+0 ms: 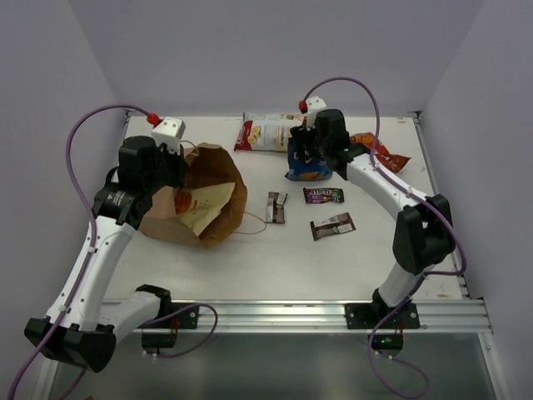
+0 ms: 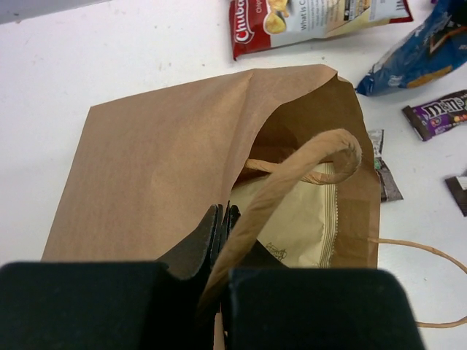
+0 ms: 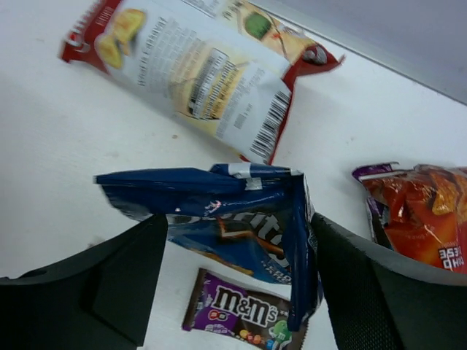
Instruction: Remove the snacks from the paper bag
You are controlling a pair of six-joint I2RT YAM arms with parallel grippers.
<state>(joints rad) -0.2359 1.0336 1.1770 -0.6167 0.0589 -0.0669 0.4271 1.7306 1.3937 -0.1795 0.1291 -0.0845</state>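
The brown paper bag [image 1: 171, 221] lies on its side at the left, mouth toward the middle, with a cream-tan packet [image 1: 204, 202] inside. My left gripper [image 1: 178, 169] is shut on the bag's upper rim; in the left wrist view its jaws [image 2: 222, 217] pinch the paper next to a loop handle [image 2: 306, 157], above the packet [image 2: 299, 219]. My right gripper [image 1: 311, 155] is open, its fingers on either side of the blue chip bag [image 3: 241, 219]. The white-red bag [image 1: 266, 133], orange-red bag [image 1: 381, 152], purple candy [image 1: 323, 195] and two brown bars [image 1: 333, 226] [image 1: 276, 207] lie on the table.
The white table [image 1: 250, 258] has raised rails at its right edge [image 1: 441, 192] and front edge [image 1: 333, 312]. Walls close in at the back and both sides. The bag's second handle [image 1: 250, 227] trails onto the table near the small brown bar.
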